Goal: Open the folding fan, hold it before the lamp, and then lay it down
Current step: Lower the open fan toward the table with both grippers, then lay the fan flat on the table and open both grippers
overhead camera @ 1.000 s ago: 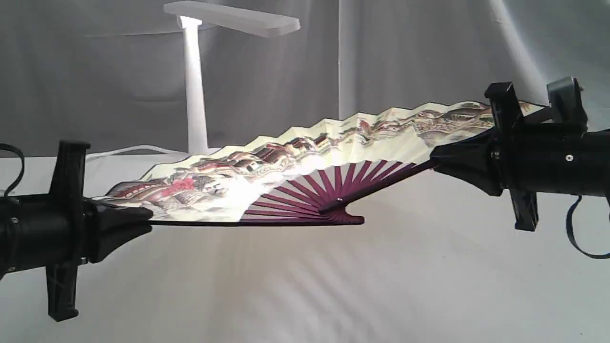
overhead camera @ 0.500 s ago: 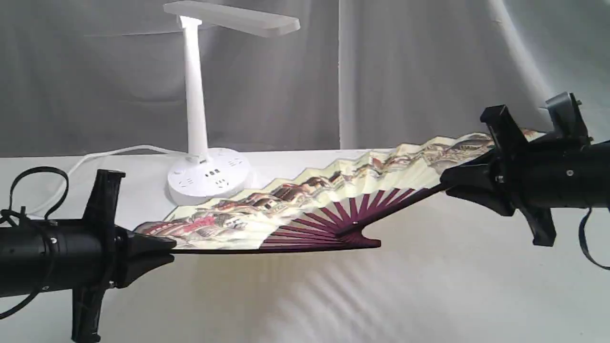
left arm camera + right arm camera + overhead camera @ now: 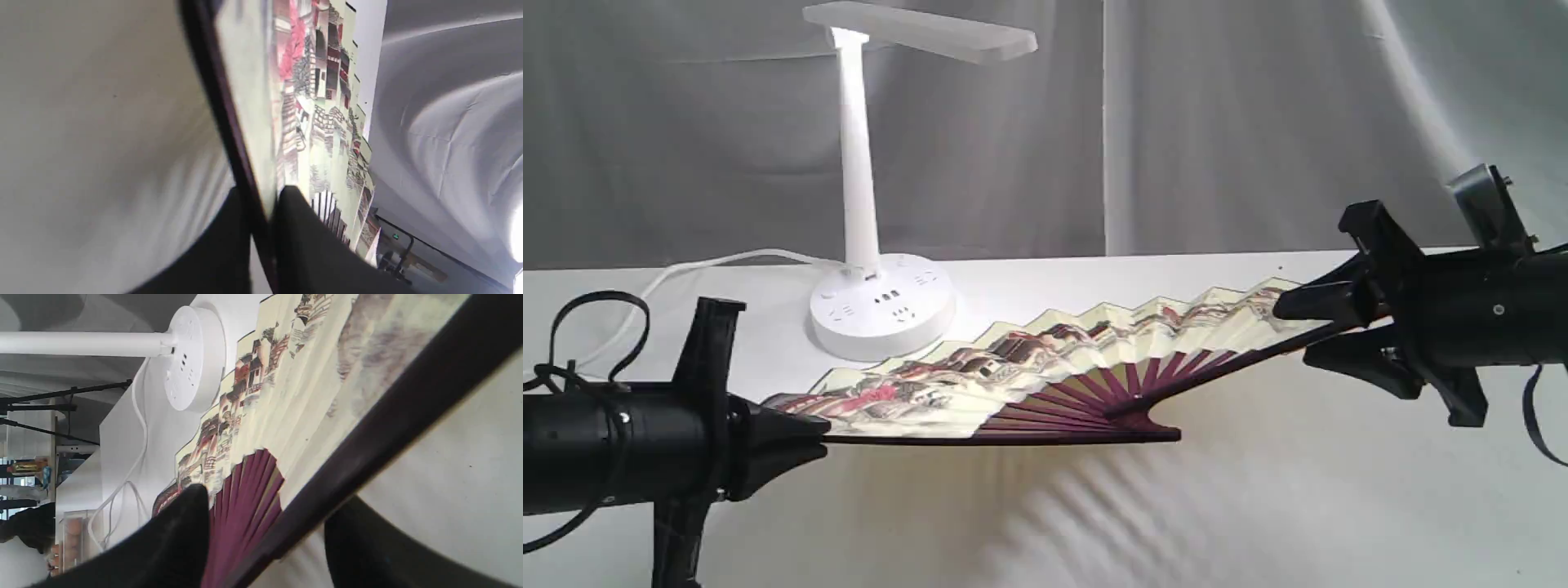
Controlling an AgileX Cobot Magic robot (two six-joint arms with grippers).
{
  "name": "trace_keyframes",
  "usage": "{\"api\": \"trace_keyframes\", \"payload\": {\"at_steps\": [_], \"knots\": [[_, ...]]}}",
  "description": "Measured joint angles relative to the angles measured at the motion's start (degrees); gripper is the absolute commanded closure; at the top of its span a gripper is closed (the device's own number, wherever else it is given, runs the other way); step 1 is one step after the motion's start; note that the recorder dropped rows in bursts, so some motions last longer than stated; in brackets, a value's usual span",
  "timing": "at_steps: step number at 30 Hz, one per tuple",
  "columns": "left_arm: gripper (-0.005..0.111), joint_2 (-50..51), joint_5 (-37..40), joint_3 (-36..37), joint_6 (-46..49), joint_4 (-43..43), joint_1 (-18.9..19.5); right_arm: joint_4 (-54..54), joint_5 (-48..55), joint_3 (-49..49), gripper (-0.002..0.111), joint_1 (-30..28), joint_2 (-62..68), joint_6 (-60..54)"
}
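Left hand (image 3: 821,441) is clenching one dark guard of the folding fan (image 3: 1029,367). Just behind, the lamp (image 3: 858,188) is standing on the table (image 3: 1258,506). The fan is spreading wide open, low over the table. Right hand (image 3: 1294,332) is gaping, released, its fingers straddling the other guard.

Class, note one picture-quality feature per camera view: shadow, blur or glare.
Exterior view: the pleated cream paper fan with maroon ribs casts a striped shadow on the white tabletop. Left wrist view: the fan's near edge is smeared; glare at one border. Right wrist view: the fan's dark guard is soft, the white plastic desk lamp sharp.
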Motion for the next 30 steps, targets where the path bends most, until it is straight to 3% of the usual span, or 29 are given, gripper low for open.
{"api": "trace_keyframes", "payload": {"at_steps": [9, 15, 30], "knots": [[0.107, 6.1, -1.4, -4.2, -0.5, 0.0, -5.6, -4.2, -3.6, 0.0, 0.053, -0.6, 0.0, 0.7], [0.105, 7.3, -0.7, -5.1, -0.1, 0.0, -6.2, -7.0, -4.9, 0.0, 0.053, -0.6, 0.0, 1.8], [0.068, 7.7, -2.3, -7.2, 3.4, 2.1, -6.9, -7.1, -4.6, 0.0, 0.053, -0.6, 0.0, 2.6]]}}
